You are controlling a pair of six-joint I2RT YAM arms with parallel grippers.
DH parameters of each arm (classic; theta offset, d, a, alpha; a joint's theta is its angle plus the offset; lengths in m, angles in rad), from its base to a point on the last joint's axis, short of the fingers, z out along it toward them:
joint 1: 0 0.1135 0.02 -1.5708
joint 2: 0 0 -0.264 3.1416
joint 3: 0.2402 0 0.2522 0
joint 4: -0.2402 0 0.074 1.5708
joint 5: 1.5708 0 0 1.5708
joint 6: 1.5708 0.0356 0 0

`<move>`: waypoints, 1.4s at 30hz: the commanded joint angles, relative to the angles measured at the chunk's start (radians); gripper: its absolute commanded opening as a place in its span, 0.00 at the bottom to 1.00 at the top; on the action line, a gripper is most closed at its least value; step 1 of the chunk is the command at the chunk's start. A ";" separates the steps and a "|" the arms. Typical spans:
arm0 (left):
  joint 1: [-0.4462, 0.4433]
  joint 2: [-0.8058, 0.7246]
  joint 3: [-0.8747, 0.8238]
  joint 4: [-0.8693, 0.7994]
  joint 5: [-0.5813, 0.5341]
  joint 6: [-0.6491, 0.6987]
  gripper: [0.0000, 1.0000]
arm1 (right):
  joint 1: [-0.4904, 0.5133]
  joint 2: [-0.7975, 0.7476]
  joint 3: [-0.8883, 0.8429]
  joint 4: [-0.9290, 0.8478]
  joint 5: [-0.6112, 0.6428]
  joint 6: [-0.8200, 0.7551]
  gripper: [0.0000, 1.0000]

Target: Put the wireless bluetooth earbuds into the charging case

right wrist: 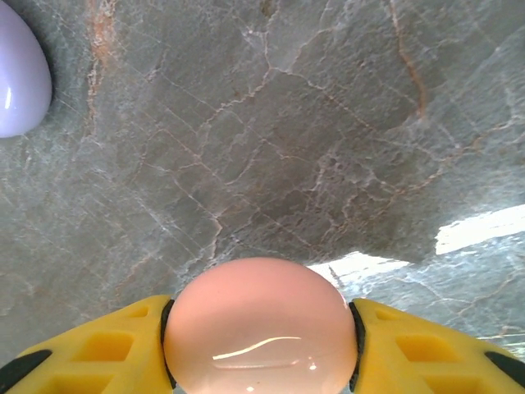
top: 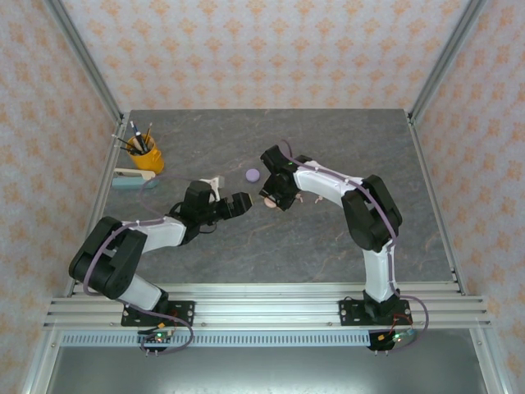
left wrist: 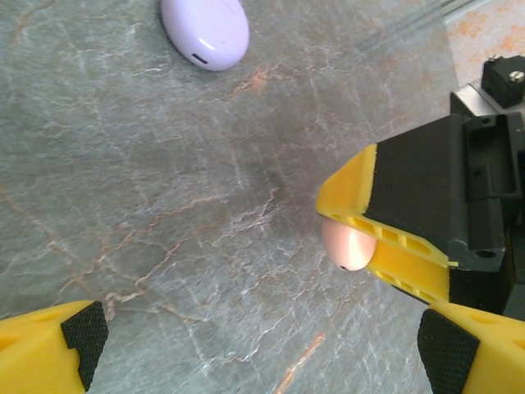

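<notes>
From above, the right end effector grips the salmon case at the surface centre, edges well apart; left wrist, the left end effector gapes over open surface; right wrist, lilac case at 10 o'clock.

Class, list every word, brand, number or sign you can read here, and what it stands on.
None can be read. The pink case and lilac case look plain; any print on the cup is too small to tell.
</notes>
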 commanded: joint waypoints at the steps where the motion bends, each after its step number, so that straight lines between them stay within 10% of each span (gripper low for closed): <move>1: -0.018 0.011 -0.015 0.136 -0.021 -0.001 0.98 | -0.010 -0.045 0.011 0.032 -0.030 0.051 0.49; 42: -0.079 0.307 0.140 0.470 -0.066 -0.161 0.72 | -0.047 -0.097 -0.013 0.211 -0.171 0.249 0.48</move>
